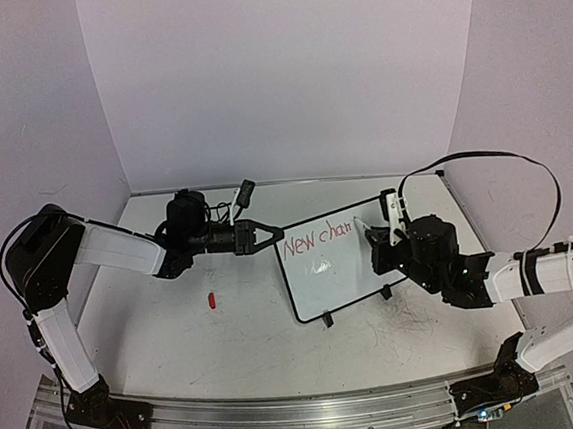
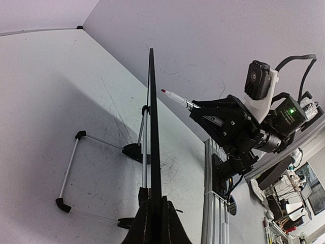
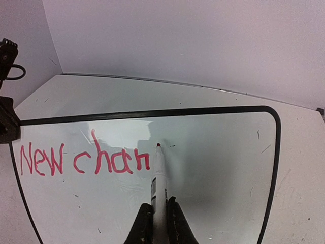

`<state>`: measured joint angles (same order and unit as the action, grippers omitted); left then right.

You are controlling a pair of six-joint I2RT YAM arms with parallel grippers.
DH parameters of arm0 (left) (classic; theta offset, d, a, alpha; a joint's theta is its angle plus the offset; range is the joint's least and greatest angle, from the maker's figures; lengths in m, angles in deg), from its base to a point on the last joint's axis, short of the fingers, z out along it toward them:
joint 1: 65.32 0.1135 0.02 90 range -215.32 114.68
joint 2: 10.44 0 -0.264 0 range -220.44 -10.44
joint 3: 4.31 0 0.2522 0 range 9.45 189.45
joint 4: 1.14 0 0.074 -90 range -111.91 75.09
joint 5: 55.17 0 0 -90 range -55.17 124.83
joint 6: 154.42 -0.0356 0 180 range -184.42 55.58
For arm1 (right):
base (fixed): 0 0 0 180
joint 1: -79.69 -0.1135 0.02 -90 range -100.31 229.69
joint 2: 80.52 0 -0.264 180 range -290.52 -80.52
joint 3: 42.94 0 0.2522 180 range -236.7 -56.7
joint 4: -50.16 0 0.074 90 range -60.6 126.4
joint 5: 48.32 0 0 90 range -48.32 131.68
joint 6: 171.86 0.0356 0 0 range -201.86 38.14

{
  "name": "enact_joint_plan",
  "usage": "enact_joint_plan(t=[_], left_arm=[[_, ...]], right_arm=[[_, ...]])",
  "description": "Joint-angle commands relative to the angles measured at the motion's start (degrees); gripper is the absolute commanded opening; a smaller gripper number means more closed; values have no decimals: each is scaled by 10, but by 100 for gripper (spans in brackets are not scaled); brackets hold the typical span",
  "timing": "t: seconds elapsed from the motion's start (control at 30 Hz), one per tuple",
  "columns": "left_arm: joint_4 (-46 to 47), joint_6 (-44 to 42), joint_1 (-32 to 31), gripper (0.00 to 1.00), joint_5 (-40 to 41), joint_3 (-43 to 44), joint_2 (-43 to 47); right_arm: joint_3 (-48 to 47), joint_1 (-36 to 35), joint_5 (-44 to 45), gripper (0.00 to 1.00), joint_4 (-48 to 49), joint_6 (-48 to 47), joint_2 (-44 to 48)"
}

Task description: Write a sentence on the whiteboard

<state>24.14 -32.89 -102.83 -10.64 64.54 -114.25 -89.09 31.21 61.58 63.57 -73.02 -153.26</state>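
Small black-framed white whiteboard (image 1: pixel 344 270) stands right of centre on the white tabletop (image 1: pixel 177 339), left gripper (image 1: pixel 270 234) clamped on its left edge, right gripper (image 3: pixel 160 219) clamped on a white red-tipped marker (image 3: pixel 159 173), red "New chan" written, so sentence looks partway, remainder unwritten.

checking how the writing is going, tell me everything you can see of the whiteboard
The whiteboard is a small white rectangle in a thin black round-cornered frame, propped at a lean on a wire stand with black feet. Red handwriting along its top reads "New chan". The left gripper's shut jaws clamp its left edge. The marker in the right gripper points just after the last letter, its tip seemingly a little off the surface.
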Motion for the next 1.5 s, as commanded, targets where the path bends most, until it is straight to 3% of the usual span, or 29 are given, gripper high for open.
enact_joint_plan(t=[0.0,0.43,1.47], left_arm=[[-24,8,-7,0,-23,14,-6],[-24,7,-8,0,-23,13,-3],[-25,6,-8,0,-22,14,-3]], right_arm=[[-24,5,8,0,20,3,-14],[-25,14,20,0,16,11,-26],[0,13,-45,0,-10,35,-28]])
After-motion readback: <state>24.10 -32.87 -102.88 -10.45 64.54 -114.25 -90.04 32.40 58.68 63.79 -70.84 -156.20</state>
